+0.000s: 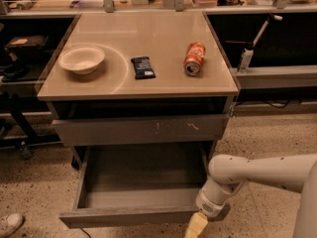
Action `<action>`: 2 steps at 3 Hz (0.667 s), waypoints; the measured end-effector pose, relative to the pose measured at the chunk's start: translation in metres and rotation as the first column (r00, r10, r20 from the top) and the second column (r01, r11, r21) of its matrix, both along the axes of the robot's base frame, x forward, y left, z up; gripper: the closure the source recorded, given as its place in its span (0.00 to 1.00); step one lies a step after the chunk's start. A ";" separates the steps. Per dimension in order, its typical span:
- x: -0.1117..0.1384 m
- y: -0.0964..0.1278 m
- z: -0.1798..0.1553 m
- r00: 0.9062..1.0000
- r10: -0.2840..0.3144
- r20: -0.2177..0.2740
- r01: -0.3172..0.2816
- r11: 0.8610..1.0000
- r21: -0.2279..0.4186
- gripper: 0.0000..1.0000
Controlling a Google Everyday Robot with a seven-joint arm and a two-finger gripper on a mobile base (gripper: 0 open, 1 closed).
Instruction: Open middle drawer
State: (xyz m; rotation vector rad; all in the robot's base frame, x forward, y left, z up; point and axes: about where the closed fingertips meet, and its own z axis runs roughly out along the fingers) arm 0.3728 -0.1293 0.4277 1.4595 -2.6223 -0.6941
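Note:
The middle drawer (130, 217) is pulled out wide below the tabletop, and its bare grey interior (143, 175) shows. Above it is the grey drawer front with white scratch marks (141, 129), which is pushed in. My gripper (197, 226) hangs at the bottom edge of the camera view. It is at the right end of the open drawer's front panel, touching or just in front of it. The pale arm (257, 175) reaches in from the right.
On the tan tabletop (163, 86) sit a white bowl (81, 59), a dark snack bar (142, 67) and an orange can lying on its side (194, 58). Dark shelving stands on both sides. A white shoe (9, 224) is at the bottom left on the speckled floor.

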 end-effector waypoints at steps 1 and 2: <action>-0.016 -0.015 0.007 1.000 -0.026 0.000 0.026 1.000 -0.005 0.00; -0.016 -0.015 0.008 1.000 -0.026 0.000 0.026 1.000 -0.005 0.00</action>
